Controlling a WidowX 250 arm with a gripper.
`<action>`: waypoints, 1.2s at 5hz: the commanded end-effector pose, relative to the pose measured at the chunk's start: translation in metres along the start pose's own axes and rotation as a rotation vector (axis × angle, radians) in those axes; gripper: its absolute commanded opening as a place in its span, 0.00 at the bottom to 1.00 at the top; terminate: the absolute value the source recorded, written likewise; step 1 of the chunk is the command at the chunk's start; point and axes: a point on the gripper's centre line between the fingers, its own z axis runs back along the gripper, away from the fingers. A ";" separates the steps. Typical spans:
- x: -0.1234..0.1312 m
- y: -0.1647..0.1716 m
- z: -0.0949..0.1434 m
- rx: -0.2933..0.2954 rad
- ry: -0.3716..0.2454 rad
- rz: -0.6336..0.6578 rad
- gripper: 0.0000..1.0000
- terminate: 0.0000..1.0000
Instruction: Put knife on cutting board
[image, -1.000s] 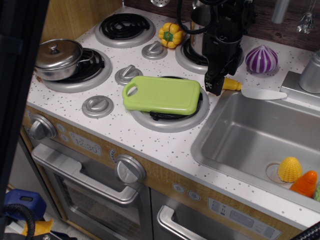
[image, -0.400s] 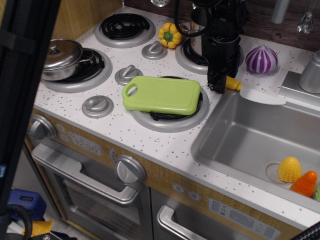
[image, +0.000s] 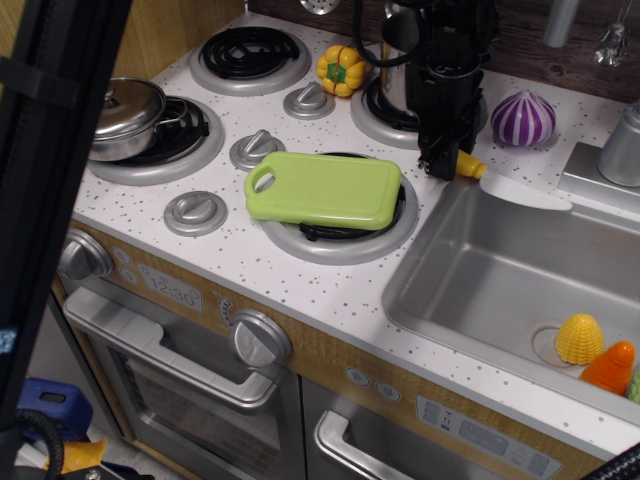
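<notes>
**Op:** I have the gripper (image: 440, 165) low at the counter, between the rear right burner and the sink's (image: 500, 285) back left corner. Its black body hides the fingertips, so I cannot tell how wide it stands or whether it grips anything.

**Log:** Knife position?

**Op:** The knife (image: 500, 182) lies just right of the gripper, along the sink's back rim. The short yellow handle pokes out from behind the gripper, touching or very near it. The pale grey-white blade is rounded, points right, and overhangs the basin edge.

**Log:** Board?

**Op:** The cutting board (image: 325, 189) lies flat on the front right burner, left of the gripper and apart from the knife. Lime green, rounded corners, loop hole at its left end, top bare.

**Log:** Surroundings?

**Op:** Purple-striped onion (image: 523, 118) behind the knife, yellow pepper (image: 342, 69) at the stove's back, lidded steel pot (image: 125, 115) on the left burner.
</notes>
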 end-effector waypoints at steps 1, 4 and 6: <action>0.000 -0.013 0.061 -0.078 -0.074 0.009 0.00 0.00; 0.045 0.029 0.087 -0.131 -0.196 0.038 0.00 0.00; 0.077 0.055 0.078 -0.173 -0.206 0.050 0.00 0.00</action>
